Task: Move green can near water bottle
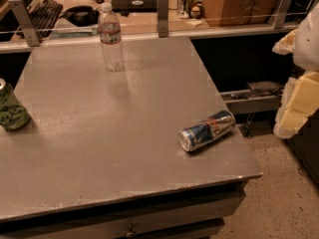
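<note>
Grey and speckled, the flat square surface (124, 148) fills most of the view, with a railed desk behind it carrying a black keyboard (42, 14) and a brown cardboard box (234, 1).

The green drink can with pale swirls and a silver top (11, 108) stands at the far left edge of the surface, partly cut off by the frame. The clear plastic water bottle with a white cap and red-banded label (110, 39) stands upright near the back edge, well apart from the can. A slim blue-and-silver can (207, 130) lies on its side near the front right corner, probably the target.

The pale, yellowish pincer (295, 101) hangs off the right side of the surface, above the floor and not far from the slim can. It holds nothing, and whether it is wide or narrow I cannot tell. The task looks unstarted: the arm must first move a short way to reach the slim can.
</note>
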